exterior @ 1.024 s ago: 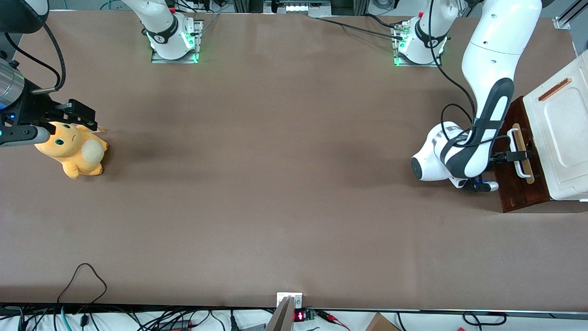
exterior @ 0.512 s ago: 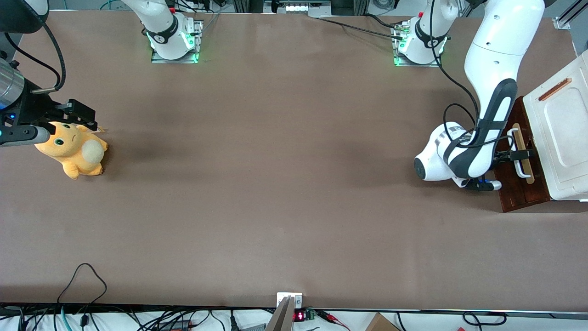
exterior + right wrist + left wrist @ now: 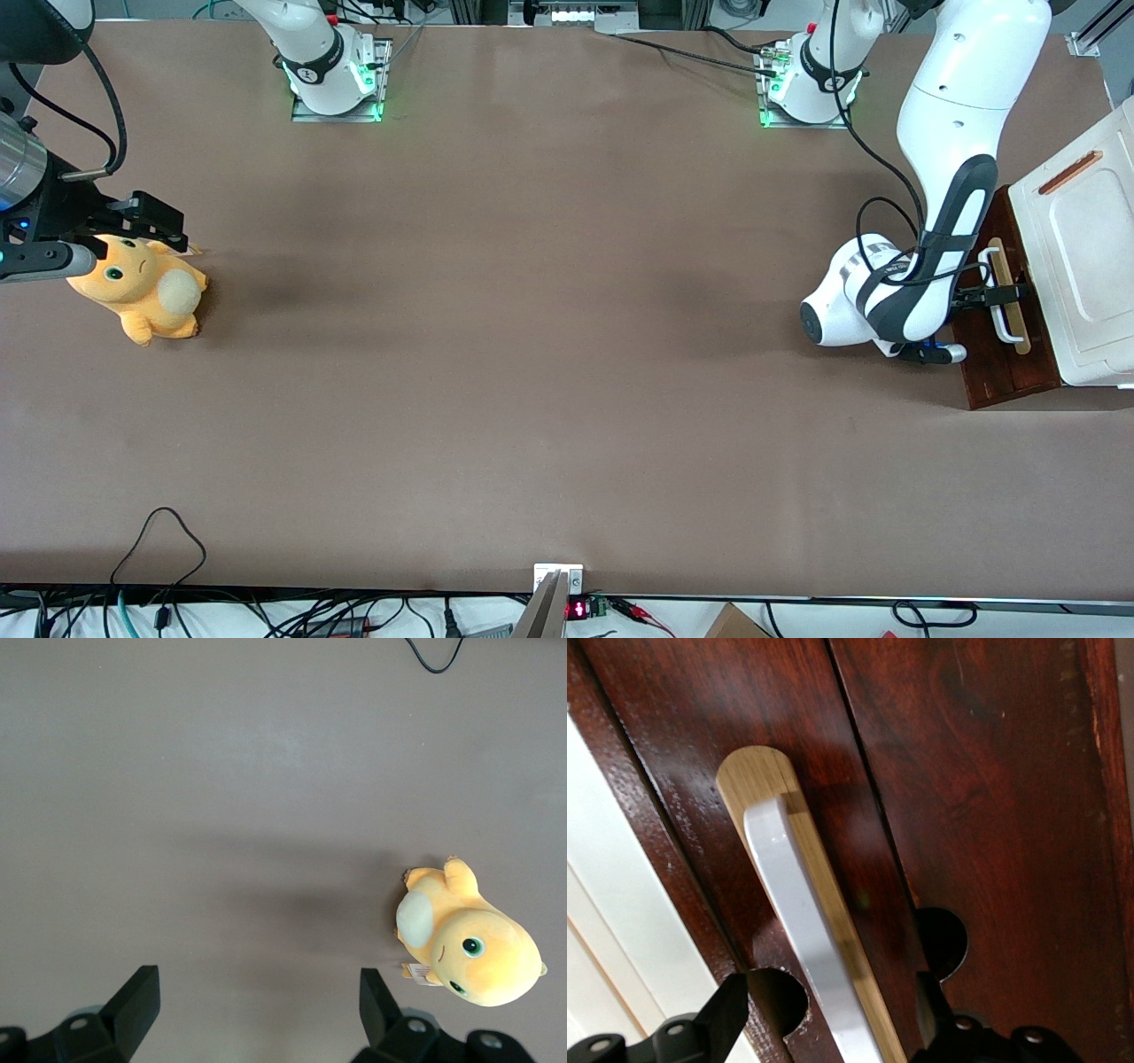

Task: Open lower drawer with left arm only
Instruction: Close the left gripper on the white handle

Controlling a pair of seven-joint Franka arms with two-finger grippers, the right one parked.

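- The front view looks steeply down from above the near table edge, taking in the whole brown table (image 3: pixel 532 354) and both arm bases.
- The left wrist view sits very close to the dark red-brown wooden drawer front (image 3: pixel 992 797), facing its white loop handle (image 3: pixel 806 930), with the black gripper (image 3: pixel 833 1041) straddling it; the front view shares this spot (image 3: pixel 997 292).
- The right wrist view looks straight down on the yellow plush toy (image 3: pixel 469 943), also seen in the front view (image 3: pixel 142 288).

The gripper (image 3: pixel 999 296) straddles the handle (image 3: pixel 1004 299) in front of the lower drawer (image 3: pixel 1010 354), at the working arm's end of the table (image 3: pixel 532 354).
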